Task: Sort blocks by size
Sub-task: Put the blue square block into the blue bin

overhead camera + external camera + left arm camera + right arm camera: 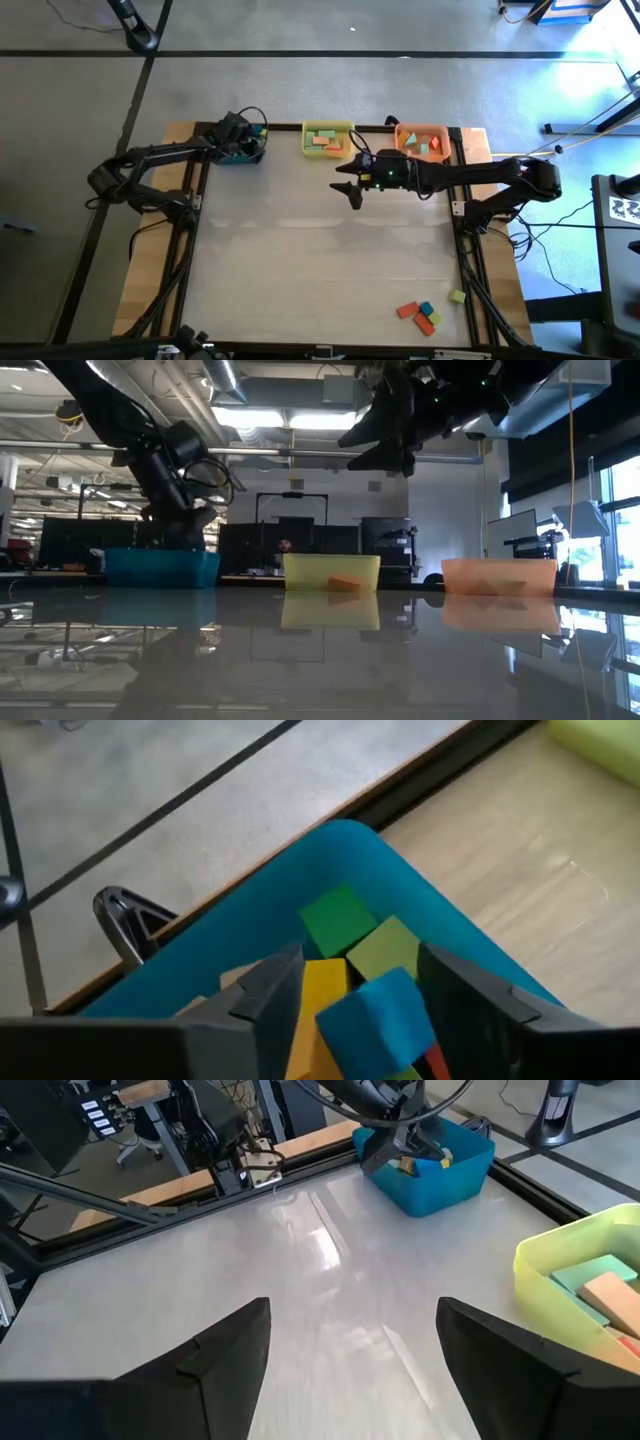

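My left gripper (pixel 360 965) hangs open over the blue bin (pixel 243 148) at the table's far left, fingers slanting down into it. A blue block (pixel 385 1020) sits tilted between the fingers, above a yellow block (pixel 318 1005) and green blocks (pixel 338 918) lying in the bin. My right gripper (pixel 350 190) hovers open and holds nothing above the table's middle, near the yellow bin (pixel 328 138). Several loose blocks (pixel 420 315) lie on the table at the near right. My left gripper has the blue block between its fingers. A gap shows between the block and one finger (pixel 272 990). Whether the other finger (pixel 455 995) touches the block, I cannot tell. The block leans over the other blocks in the bin.
The yellow bin (pixel 570 1275) and the orange bin (pixel 422 140) stand along the far edge and hold blocks. A yellow-green block (pixel 457 296) lies apart at the near right. The broad middle of the tabletop (pixel 300 250) is bare.
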